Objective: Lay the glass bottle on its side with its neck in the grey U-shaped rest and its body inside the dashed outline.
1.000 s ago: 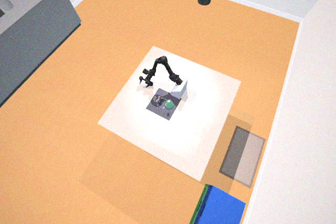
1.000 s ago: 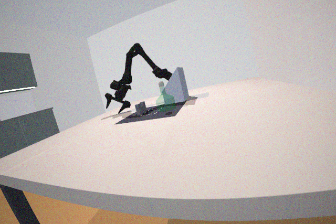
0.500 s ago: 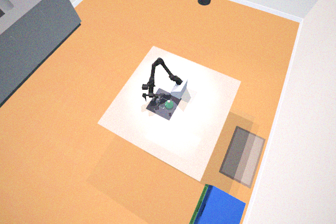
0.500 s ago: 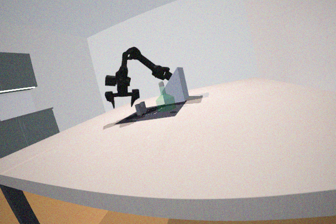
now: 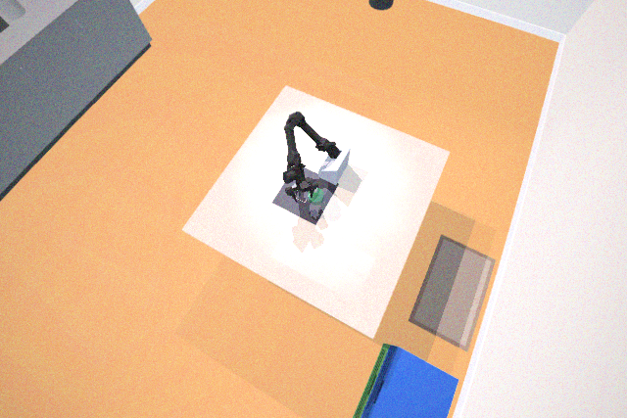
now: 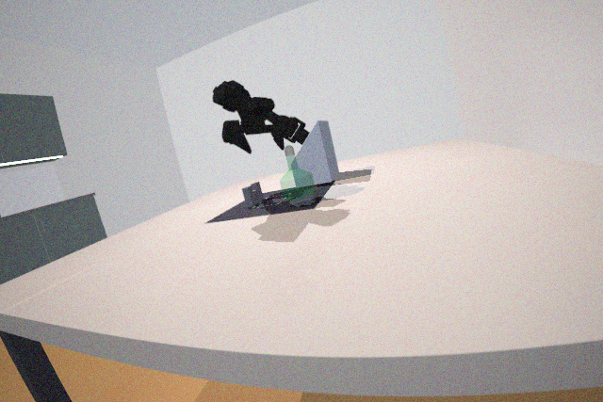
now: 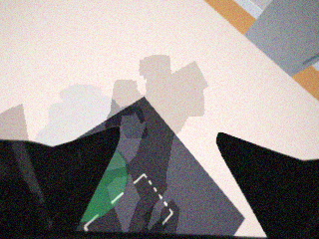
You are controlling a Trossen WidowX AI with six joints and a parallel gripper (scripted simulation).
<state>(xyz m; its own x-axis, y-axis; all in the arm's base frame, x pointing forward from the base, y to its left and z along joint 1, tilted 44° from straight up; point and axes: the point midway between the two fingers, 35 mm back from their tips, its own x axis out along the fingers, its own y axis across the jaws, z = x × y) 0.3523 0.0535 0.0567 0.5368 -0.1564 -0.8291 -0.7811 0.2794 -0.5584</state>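
Note:
The green glass bottle (image 5: 316, 195) (image 6: 297, 184) (image 7: 111, 186) stands upright on the dark mat (image 5: 280, 199) (image 6: 223, 217) (image 7: 209, 199). My gripper (image 5: 303, 194) (image 6: 265, 150) (image 7: 168, 133) is open and empty above the mat, beside the bottle. In the exterior view one fingertip shows just left of the neck top; whether they touch cannot be told. In the wrist view the left finger covers part of the bottle. The grey U-shaped rest (image 6: 252, 194) stands at the mat's left in the exterior view. The dashed outline (image 7: 117, 198) lies partly in view beside the bottle.
A pale blue-grey upright block (image 5: 336, 167) (image 6: 328, 154) stands at the mat's edge by the arm's base, close behind the bottle in the exterior view. The arm's shadows fall across the mat and the pale table top (image 5: 243, 221) (image 6: 340, 290).

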